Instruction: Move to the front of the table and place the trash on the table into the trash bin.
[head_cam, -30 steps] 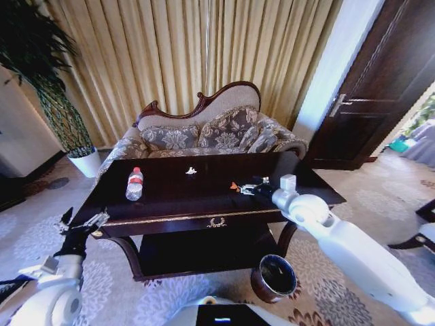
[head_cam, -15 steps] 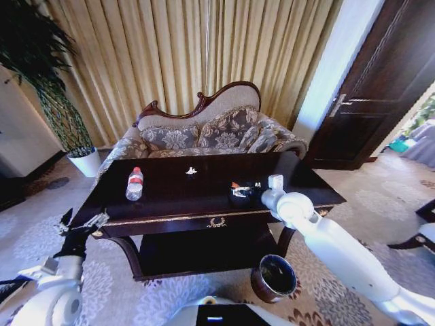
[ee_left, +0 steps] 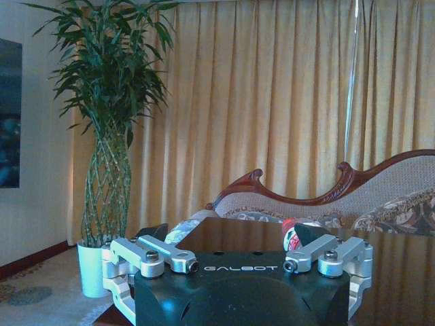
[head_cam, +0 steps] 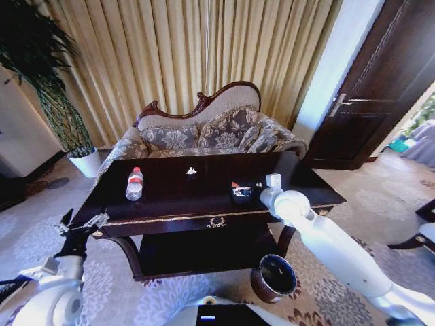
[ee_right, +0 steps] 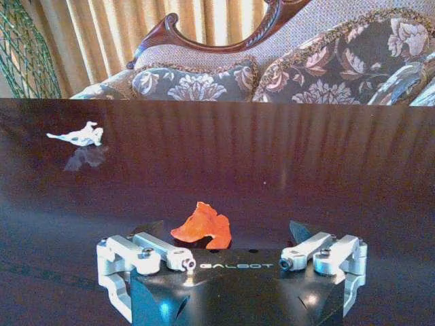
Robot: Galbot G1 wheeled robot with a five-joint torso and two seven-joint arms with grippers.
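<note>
The dark glossy table (head_cam: pixel 170 204) carries a clear bottle (head_cam: pixel 134 183) with a red cap at its left. A white paper scrap (head_cam: pixel 191 171) lies near the back, and an orange scrap (head_cam: pixel 234 185) right of centre. My right gripper (head_cam: pixel 241 192) is low over the tabletop at the orange scrap. In the right wrist view the orange scrap (ee_right: pixel 202 226) lies between the spread fingers of the right gripper (ee_right: pixel 224 232), nearer one finger, and the white scrap (ee_right: pixel 78 136) lies farther off. My left gripper (head_cam: pixel 81 227) hangs open off the table's left front corner. The trash bin (head_cam: pixel 274 277) stands on the floor at front right.
A patterned sofa (head_cam: pixel 204 132) stands right behind the table. A potted plant in a white pot (head_cam: pixel 87 163) stands at the back left and a dark door (head_cam: pixel 380 88) at the right. The left wrist view shows the bottle's red cap (ee_left: pixel 291 234) past the left gripper (ee_left: pixel 234 238).
My right arm has moved left along the tabletop, bringing its open gripper around the orange scrap. The left arm, the bottle and the white scrap have not moved.
</note>
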